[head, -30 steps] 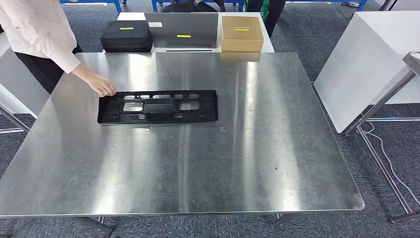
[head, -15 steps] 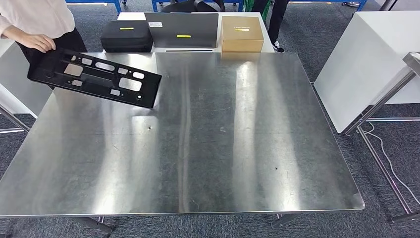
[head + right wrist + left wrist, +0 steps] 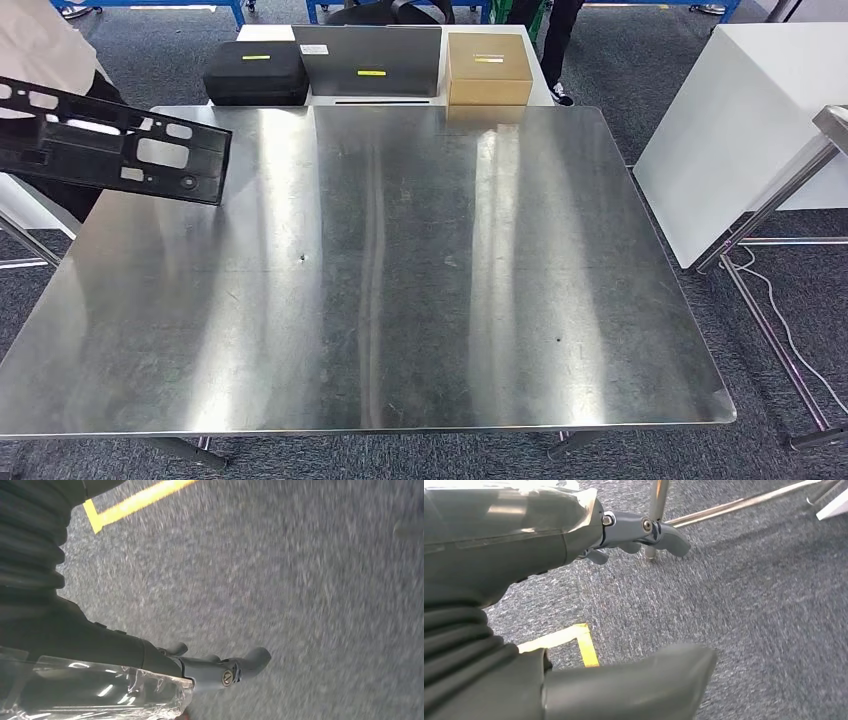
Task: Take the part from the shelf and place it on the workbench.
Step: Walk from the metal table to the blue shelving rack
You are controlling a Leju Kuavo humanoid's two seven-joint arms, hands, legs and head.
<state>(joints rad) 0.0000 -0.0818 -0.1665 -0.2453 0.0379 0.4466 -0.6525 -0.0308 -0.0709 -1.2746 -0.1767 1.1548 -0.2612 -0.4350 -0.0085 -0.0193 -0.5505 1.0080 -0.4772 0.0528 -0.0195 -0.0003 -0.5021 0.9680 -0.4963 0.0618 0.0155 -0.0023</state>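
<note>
The steel bench (image 3: pixel 420 300) takes up most of the head view, its top bare and streaked with glare. Behind it, at the upper middle of the frame, a low white table carries 3 things in a row: a black case (image 3: pixel 256 72), a grey panel (image 3: pixel 368 60) and a brown box (image 3: pixel 489 68).

The part (image 3: pixel 110 140), a long black plastic frame with cut-outs, is at the upper left of the frame, tilted and lifted clear of the bench, its inner end just over the bench's far left corner. A person (image 3: pixel 40 45) in a light top stands behind it (the grip itself is out of frame).

Both arms hang by the robot's sides over grey carpet. The left hand (image 3: pixel 634 535) and the right hand (image 3: pixel 220 667) each grasp nothing, fingers loosely apart.

My reading: the robot has no part to work with yet, so the step is a fresh fetch from the shelf. To do it well, it should grip the long frame near its middle or with both hands, keep it level, and set it flat on the bench well inside the edges.
</note>
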